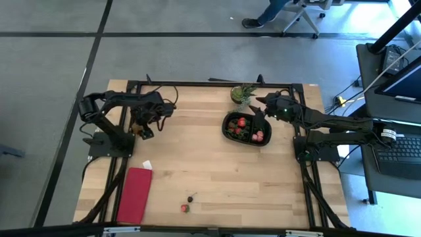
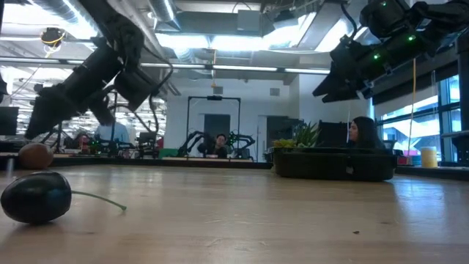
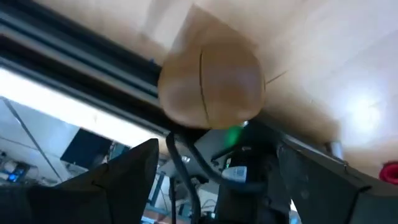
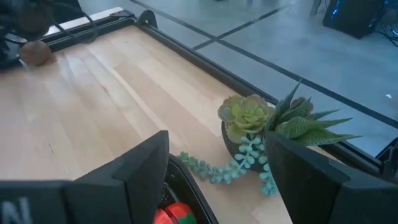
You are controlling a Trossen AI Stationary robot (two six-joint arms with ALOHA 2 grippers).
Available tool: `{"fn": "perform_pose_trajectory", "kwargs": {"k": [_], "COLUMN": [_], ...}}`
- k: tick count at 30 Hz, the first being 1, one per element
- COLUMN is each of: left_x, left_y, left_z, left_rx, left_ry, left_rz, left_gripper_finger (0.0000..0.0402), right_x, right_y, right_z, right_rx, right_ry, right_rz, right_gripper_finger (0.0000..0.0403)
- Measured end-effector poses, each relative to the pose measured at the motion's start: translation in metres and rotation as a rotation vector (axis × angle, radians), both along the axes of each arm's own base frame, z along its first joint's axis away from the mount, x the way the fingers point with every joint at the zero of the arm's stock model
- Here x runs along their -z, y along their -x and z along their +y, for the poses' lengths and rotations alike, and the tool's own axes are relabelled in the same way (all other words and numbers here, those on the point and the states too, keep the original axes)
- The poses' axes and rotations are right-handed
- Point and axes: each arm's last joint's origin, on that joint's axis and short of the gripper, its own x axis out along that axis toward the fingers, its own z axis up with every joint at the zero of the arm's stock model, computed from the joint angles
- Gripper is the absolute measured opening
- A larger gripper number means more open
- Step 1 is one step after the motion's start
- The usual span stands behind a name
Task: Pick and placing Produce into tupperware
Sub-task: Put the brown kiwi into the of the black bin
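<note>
The black oval tupperware (image 1: 231,136) sits right of the table's middle and holds several red pieces (image 1: 241,122). My right gripper (image 1: 258,110) hovers open and empty over its far rim; its wrist view shows that rim (image 4: 186,180) and a red piece (image 4: 171,214). My left gripper (image 1: 145,126) is open at the table's far left, just above a round brown piece (image 3: 211,84) that lies on the wood; its fingers stand on either side without touching. A dark berry (image 1: 191,197) and a red strawberry (image 1: 185,208) lie near the near edge.
A green potted plant (image 1: 243,94) stands right behind the tupperware, close to my right gripper (image 4: 217,138). A flat red cloth (image 1: 135,194) lies at the near left. Bare wood stretches between the two arms. In the low view the dark berry (image 2: 37,196) lies in front.
</note>
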Motion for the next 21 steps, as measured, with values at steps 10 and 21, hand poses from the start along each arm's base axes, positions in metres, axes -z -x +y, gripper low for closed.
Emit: {"fn": "perform_pose_trajectory", "kwargs": {"k": [10, 21], "left_x": [0.011, 0.037], "left_y": [-0.010, -0.013], "left_z": [0.006, 0.012], "left_rx": [-0.064, -0.145], "left_ry": [-0.090, -0.078], "left_rz": [-0.074, 0.054], "left_gripper_finger": [0.0318, 0.0318], "right_x": [-0.003, -0.003], "right_y": [-0.001, -0.001], "right_z": [0.000, 0.000], "right_rx": [0.000, -0.001], "right_ry": [0.015, 0.015], "right_rz": [-0.036, -0.031], "right_gripper_finger": [0.0268, 0.0268]}}
